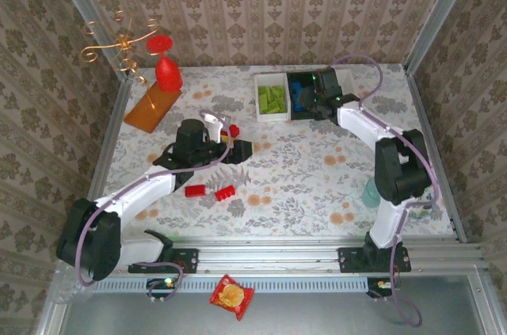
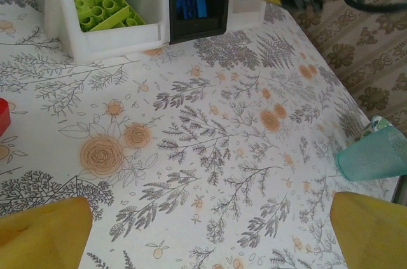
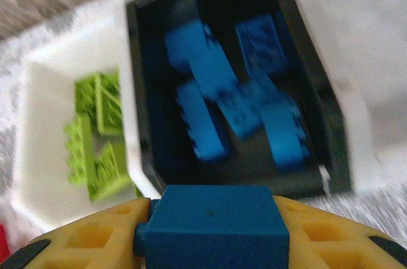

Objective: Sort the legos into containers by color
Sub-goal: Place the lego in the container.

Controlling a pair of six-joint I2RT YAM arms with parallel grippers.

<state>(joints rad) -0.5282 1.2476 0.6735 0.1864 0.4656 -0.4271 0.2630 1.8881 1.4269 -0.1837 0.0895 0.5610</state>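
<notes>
The right gripper [image 3: 213,243] is pinching a blue brick [image 3: 215,218], clamping it from both sides and hanging it at the rim of the black bin [image 3: 137,91], clear of the load inside. That bin is sitting at the far edge of the worktop [image 1: 317,177], right of the middle, and several blue bricks [image 3: 210,100] are lying jumbled on its floor. Pressed against its left wall, the white bin [image 1: 259,97] is holding a heap of green bricks [image 1: 272,98], and a second white bin [image 2: 247,7] is standing against the black one's other side, its contents hidden from here. Over on the left half, the left gripper [image 2: 206,231] is hovering well above bare worktop with its fingers [image 2: 44,234] spread wide and nothing between them. Red bricks are waiting loose: two [image 1: 210,191] lying side by side near the front left, between the arm and the near edge, and a couple more [image 1: 233,131] sitting just beyond the left gripper. A teal cup [image 2: 372,154] is standing near the right edge. At the far left corner an orange wedge [image 1: 150,107] is resting with a red figure [image 1: 167,72] just behind it. A snack packet [image 1: 231,295] is lying off the worktop, below the near rail.
</notes>
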